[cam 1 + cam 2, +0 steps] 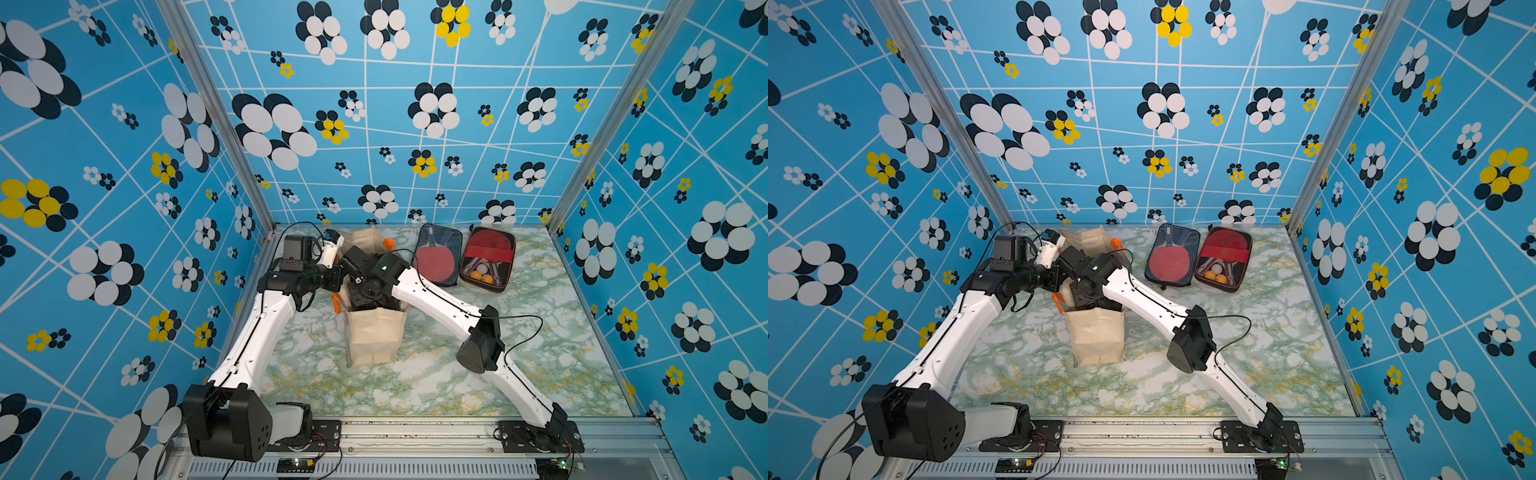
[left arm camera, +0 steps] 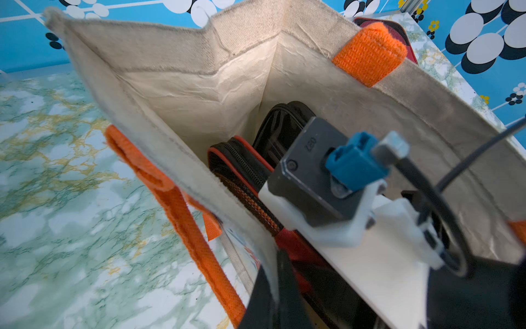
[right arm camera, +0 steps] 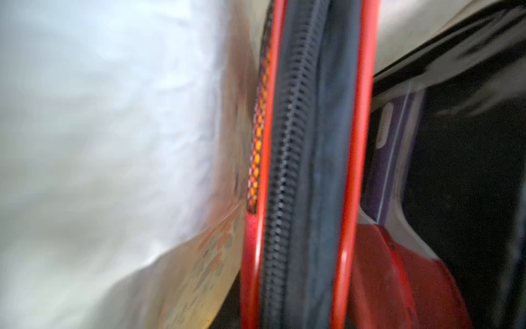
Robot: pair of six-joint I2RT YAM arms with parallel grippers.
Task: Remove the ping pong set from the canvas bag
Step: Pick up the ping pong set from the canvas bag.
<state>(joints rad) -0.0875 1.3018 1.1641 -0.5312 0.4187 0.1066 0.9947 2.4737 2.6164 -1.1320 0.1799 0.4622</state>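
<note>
Only "ZED" reads, on the dark wrist camera housing [image 2: 307,176].

This is a robot test booth in a lab. Walls [image 1: 415,124] papered in a blue flower print are held by bare aluminium posts [image 1: 218,124] around a marble-look desk [image 1: 540,353]. Two white-and-black arms [image 1: 266,328] are bolted to a metal rail [image 1: 415,432], with loose wires [image 1: 523,328] and a small circuit board [image 1: 295,462].
</note>
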